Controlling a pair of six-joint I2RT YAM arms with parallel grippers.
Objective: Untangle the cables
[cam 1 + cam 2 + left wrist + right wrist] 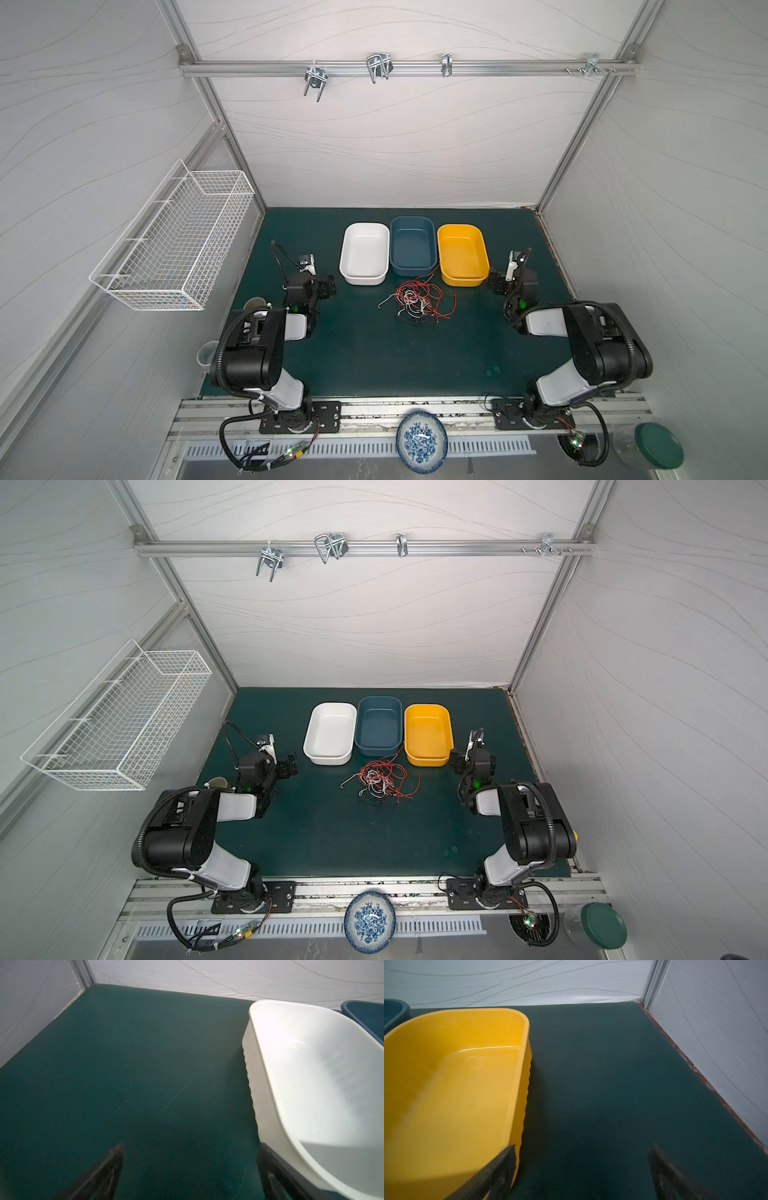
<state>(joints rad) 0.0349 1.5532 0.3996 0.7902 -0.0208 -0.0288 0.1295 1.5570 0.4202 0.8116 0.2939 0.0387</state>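
Lying on the green mat (pixel 374 357) between the two arms, the cables (pixel 417 300) show in both top views alone; neither wrist view catches them. The heap spreads a little wider across than deep. One white end hooks out to the left, red ends trail right, and one red strand runs away toward the gap between the blue tray (pixel 411 219) and the yellow tray (pixel 527 1022). Thin red, white and black wires loop over one another. Each wrist view shows spread jaws holding nothing: the left gripper (pixel 191 1147) just beside the white tray (pixel 254 1093), the right gripper (pixel 582 1147) beside the yellow one.
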